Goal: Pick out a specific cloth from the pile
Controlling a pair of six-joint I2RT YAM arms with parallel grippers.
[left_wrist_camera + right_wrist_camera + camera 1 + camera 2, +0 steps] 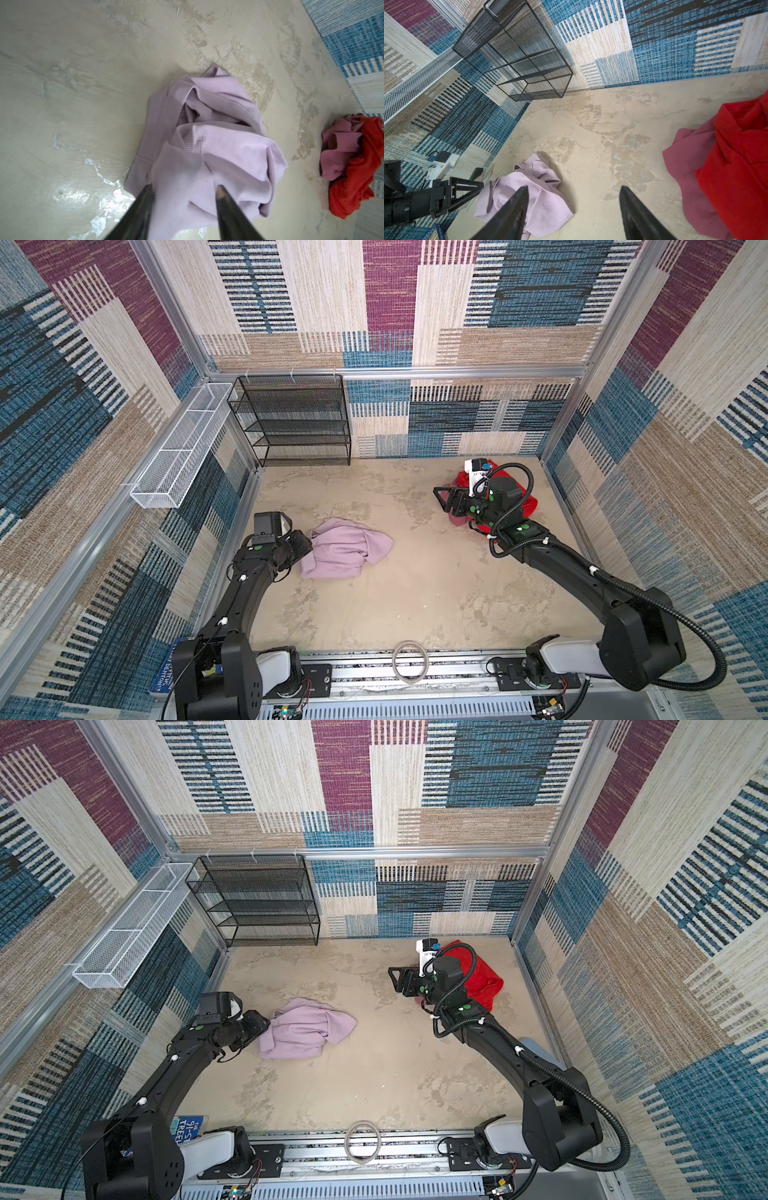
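— Where does the cloth point(345, 547) lie?
— Crumpled on the table point(415, 593), left of the middle, well apart from the pile point(482, 977) at the far right.
— And the left gripper point(185, 188)?
— At the cloth's left edge, fingers apart, a fold lying between them, apparently unpinched. The right gripper point(574, 187) hovers by the pile, fingers apart too, holding nothing.
— What suits the left arm best?
— Probably rising straight up, fingers wide, so no fold snags.
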